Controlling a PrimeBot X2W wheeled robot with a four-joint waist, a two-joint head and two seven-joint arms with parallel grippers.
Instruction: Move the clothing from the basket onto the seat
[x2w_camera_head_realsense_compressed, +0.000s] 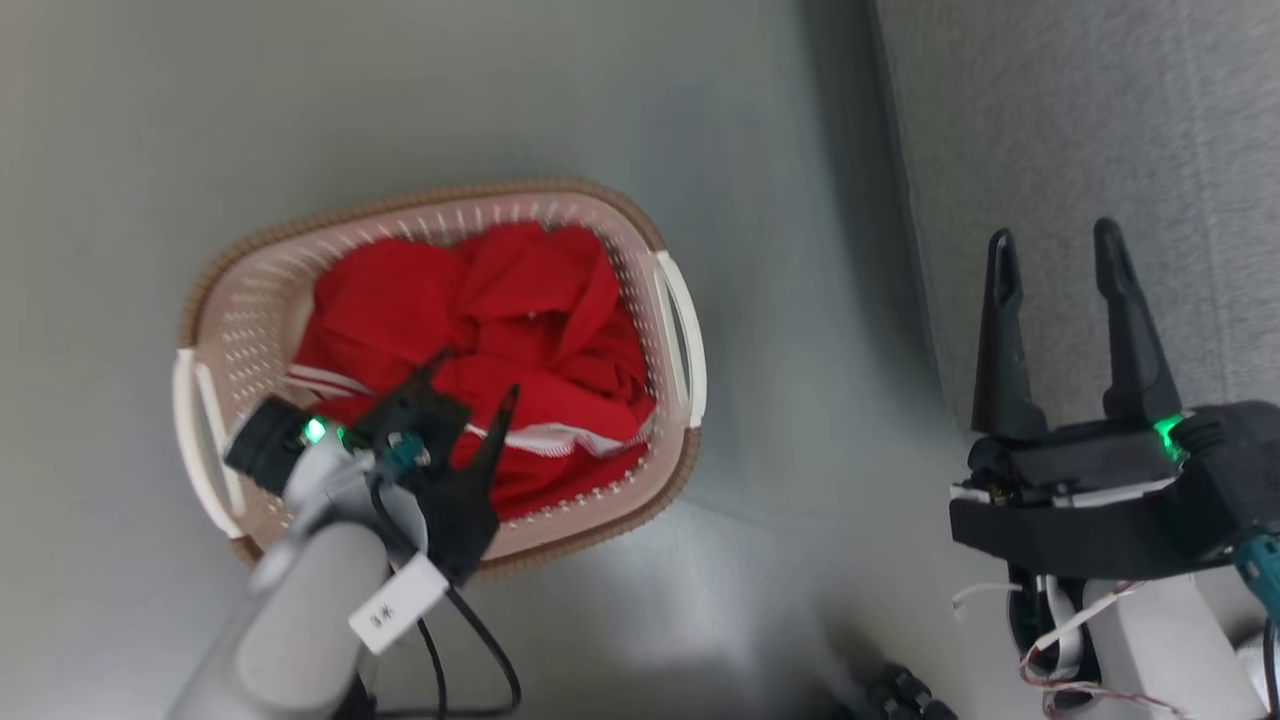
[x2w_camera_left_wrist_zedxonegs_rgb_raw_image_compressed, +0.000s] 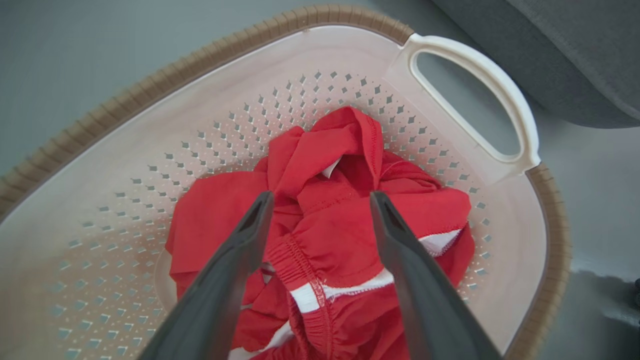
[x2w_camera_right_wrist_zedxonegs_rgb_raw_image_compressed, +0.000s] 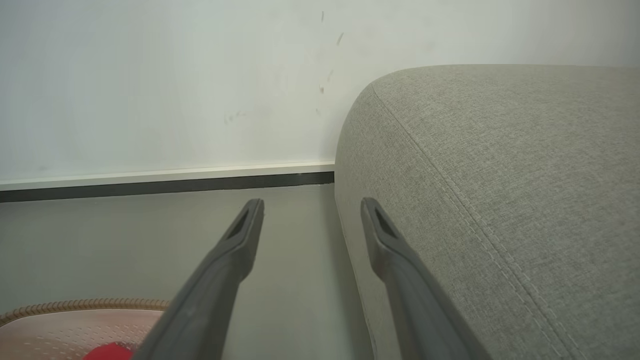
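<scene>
Right, biggest first. The seat (x2w_camera_head_realsense_compressed: 1100, 120) is off to the right of your left gripper (x2w_camera_head_realsense_compressed: 476, 372), beyond the basket's far handle (x2w_camera_left_wrist_zedxonegs_rgb_raw_image_compressed: 500, 100). It also sits just ahead of and under the right gripper (x2w_camera_head_realsense_compressed: 1052, 235). That gripper's fingers are spread wide with nothing between them.

The basket (x2w_camera_head_realsense_compressed: 440, 200) is directly below the left gripper, on the floor beside the seat. All the clothing (x2w_camera_left_wrist_zedxonegs_rgb_raw_image_compressed: 330, 235) is bunched in it, a red heap right under the fingertips.

The left gripper's fingers are also spread wide and hold nothing. They straddle a raised fold and the elastic waistband (x2w_camera_left_wrist_zedxonegs_rgb_raw_image_compressed: 300, 265) just below it.

My read is that you're on the approach for a first pick. To do it well:
- Drop straight down so both fingers bracket that ridge, then close on bunched cloth rather than a flat layer.
- Stay centred and keep the fingertips off the perforated wall.
- Lift high enough to clear the rim before swinging right toward the seat. The pieces look tangled, so expect extra cloth to trail.

Writing: the white tag (x2w_camera_head_realsense_compressed: 398, 603) behind the left gripper carries dark marks that are too blurred to read. I can't make out any brand.
</scene>
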